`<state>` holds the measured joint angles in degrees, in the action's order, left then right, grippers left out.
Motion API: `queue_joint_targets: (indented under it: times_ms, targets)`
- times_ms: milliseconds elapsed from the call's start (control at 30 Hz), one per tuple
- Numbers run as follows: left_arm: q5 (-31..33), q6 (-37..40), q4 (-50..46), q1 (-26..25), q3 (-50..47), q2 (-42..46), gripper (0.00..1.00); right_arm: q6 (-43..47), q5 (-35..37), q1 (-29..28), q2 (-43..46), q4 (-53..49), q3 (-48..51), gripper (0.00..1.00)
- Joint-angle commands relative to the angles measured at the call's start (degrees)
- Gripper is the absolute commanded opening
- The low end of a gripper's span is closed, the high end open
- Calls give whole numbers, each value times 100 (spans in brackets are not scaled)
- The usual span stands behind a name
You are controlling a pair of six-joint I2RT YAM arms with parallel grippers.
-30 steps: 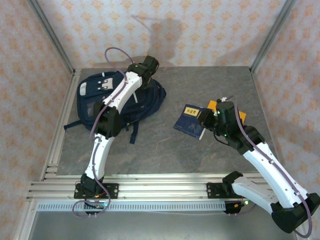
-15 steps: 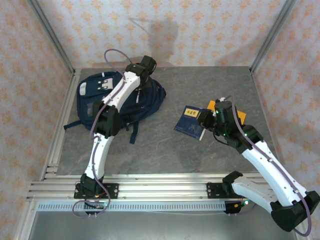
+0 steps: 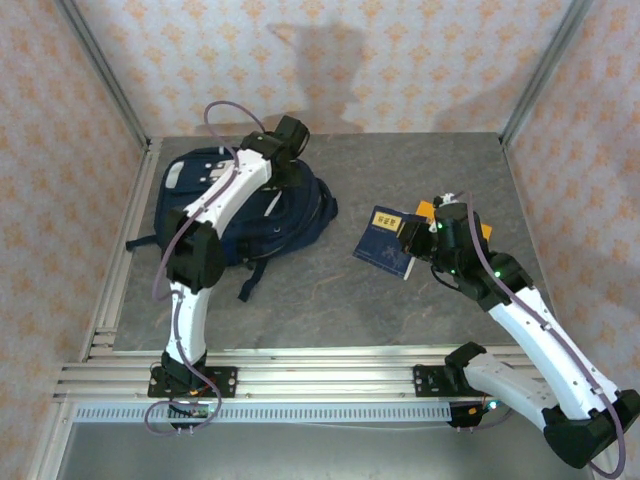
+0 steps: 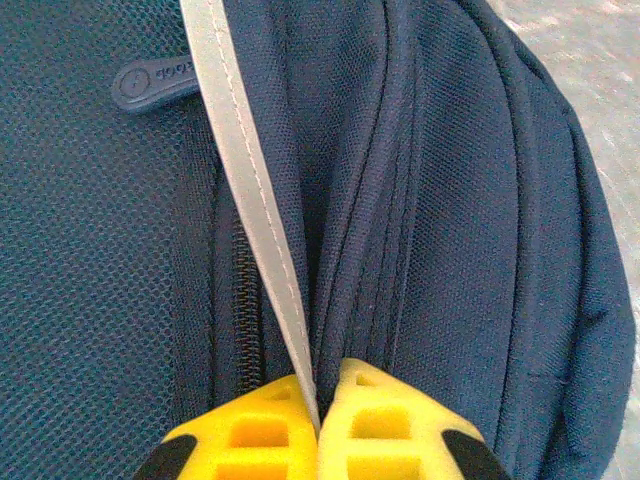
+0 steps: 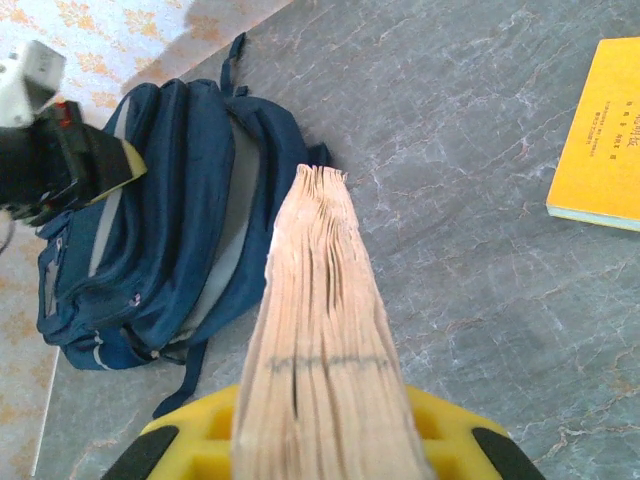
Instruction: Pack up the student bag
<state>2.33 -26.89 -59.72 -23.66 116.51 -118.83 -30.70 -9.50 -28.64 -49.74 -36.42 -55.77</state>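
Note:
The student bag (image 3: pixel 270 205), a navy backpack with grey stripes, lies at the table's back left. My left gripper (image 3: pixel 291 137) is at the bag's far right edge, shut on the bag's fabric and a grey reflective stripe (image 4: pixel 255 200) pinched between the yellow fingers (image 4: pixel 385 420). The bag's zipper (image 4: pixel 243 310) runs just left of the stripe. My right gripper (image 3: pixel 412 235) is shut on a blue book (image 3: pixel 385 241), held lifted at mid-right. Seen from the right wrist, the book's page edges (image 5: pixel 320 330) stand between the jaws, with the bag (image 5: pixel 160 220) beyond to the left.
A yellow book (image 5: pixel 605 140) lies flat on the grey table (image 3: pixel 330 300) beside my right arm, its corner peeking out in the top view (image 3: pixel 424 209). Metal frame posts and patterned walls bound the table. The bag's straps (image 3: pixel 250 280) trail toward the near side.
My left gripper closed on the bag's fabric and pulled it slightly toward the near side; the bag has shifted a little. My right gripper barely moved with the blue book.

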Motion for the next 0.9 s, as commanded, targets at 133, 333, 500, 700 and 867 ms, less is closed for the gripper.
queue_joint_targets:
  times_ms: [133, 333, 500, 700, 867]
  targets:
    - [-778, 279, -580, -790, 156, 1458, 0, 100, -819, 52, 22, 1068, 9, 0]
    - [-857, 783, -776, -721, 206, 2410, 0, -12, -1836, 51, 27, 1718, 187, 0]
    - [-1604, 846, -628, -363, 101, 2749, 0, -30, -1870, 49, 157, 1612, 516, 0]
    - [-2358, 1136, -508, -205, 409, 2727, 0, -12, -1744, 51, 247, 1327, 724, 0]
    - [-2633, 1249, -563, -141, 628, 2588, 0, -540, -2290, 51, 195, 2055, 536, 0]
